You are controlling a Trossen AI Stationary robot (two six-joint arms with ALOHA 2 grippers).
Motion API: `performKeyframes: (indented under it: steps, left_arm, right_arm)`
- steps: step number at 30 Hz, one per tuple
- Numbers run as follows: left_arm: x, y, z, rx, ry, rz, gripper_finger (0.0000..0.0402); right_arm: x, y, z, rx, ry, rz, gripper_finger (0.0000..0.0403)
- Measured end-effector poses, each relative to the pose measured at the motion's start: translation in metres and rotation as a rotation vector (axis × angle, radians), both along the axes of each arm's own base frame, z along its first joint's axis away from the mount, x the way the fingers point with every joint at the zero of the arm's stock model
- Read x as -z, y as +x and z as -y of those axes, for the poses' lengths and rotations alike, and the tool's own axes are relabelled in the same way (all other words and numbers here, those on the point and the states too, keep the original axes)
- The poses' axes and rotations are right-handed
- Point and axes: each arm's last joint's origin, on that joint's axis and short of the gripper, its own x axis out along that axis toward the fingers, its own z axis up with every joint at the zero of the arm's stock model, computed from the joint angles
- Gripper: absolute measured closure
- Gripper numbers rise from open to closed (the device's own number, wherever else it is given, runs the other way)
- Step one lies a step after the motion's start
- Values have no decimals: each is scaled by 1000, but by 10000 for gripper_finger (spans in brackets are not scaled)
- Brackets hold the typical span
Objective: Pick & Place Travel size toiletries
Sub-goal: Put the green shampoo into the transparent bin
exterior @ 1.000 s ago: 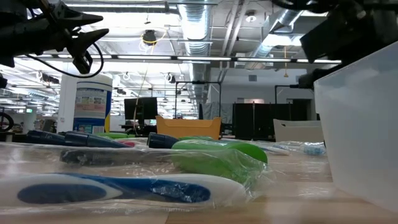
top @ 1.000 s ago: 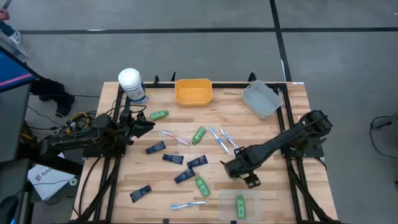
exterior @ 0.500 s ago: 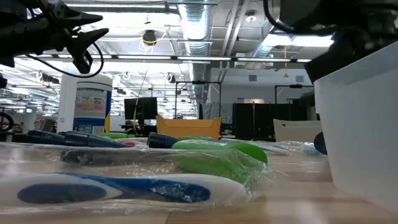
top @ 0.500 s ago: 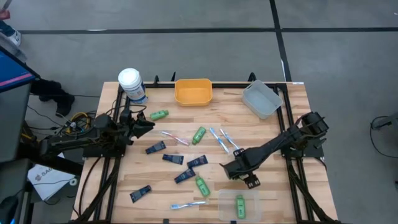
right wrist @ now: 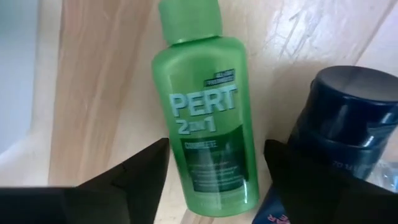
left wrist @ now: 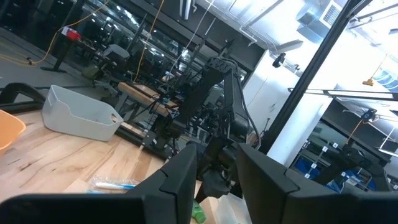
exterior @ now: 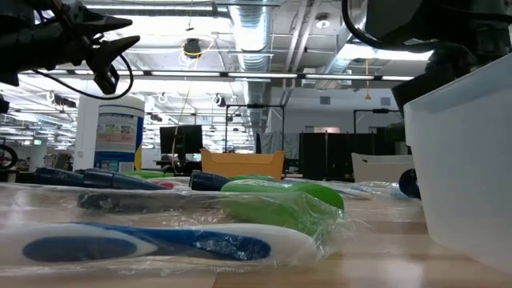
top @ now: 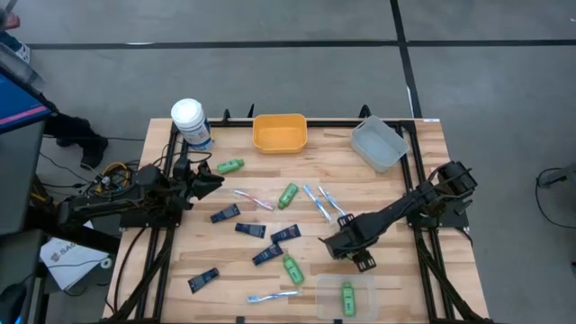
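R gripper [top: 329, 243] sits low over the wood table [top: 405, 270], center-right, just right of a green bottle [top: 292, 267] lying flat on the boards; in the R wrist view another green bottle [right wrist: 208, 118] lies between the two dark fingers [right wrist: 134, 171], which stand apart on either side w/o touching it, and a dark navy tube [right wrist: 339, 118] lies right beside it. L gripper [top: 216, 183] hangs above the table's left edge, holding nothing; L wrist view shows its fingers [left wrist: 180, 177] w/ a narrow gap between them, so slightly apart. Toiletries are scattered across the table middle: another green bottle [top: 287, 195] center, one more [top: 230, 166] far-left near the white-lidded canister [top: 190, 121], navy tubes [top: 225, 213] in a loose cluster left of center, a pink toothbrush [top: 253, 199], blue/white toothbrushes [top: 315, 200] center-right and one [top: 273, 295] at the near edge. A clear bin [top: 346, 295] at the near edge holds one green bottle [top: 346, 298]. Orange bin [top: 280, 132] at far edge center, grey bin [top: 379, 143] far-right; no items visible in either.
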Motion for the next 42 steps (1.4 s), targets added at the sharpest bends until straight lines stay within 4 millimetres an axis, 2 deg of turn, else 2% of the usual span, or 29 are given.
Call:
performKeyframes:
  steps: [9, 15, 19, 23, 27, 30, 34, 42]
  left_arm:
    - [0, 0, 0, 0, 0, 0, 290]
    - [0, 0, 0, 1, 0, 1, 290]
    - [0, 0, 0, 1, 1, 2, 290]
    - [0, 0, 0, 1, 1, 3, 290]
    - [-1, 0, 0, 2, 2, 8, 290]
    - [-1, 0, 0, 2, 3, 9, 290]
    - [-1, 0, 0, 5, 5, 15, 290]
    - [-2, -1, 0, 4, 7, 22, 290]
  right_arm:
    - [1, 0, 1, 6, -2, -3, 233]
    - [-5, 5, 2, 47, 15, 2, 232]
    - [-25, 7, 8, 127, 54, 65, 222]
    - [-48, 4, 15, 224, 91, 138, 230]
    - [-74, -3, 17, 396, 192, 188, 238]
    - [-93, -10, 10, 540, 292, 230, 233]
    - [-109, -20, -11, 692, 430, 253, 226]
    - [-122, -36, -59, 992, 684, 145, 233]
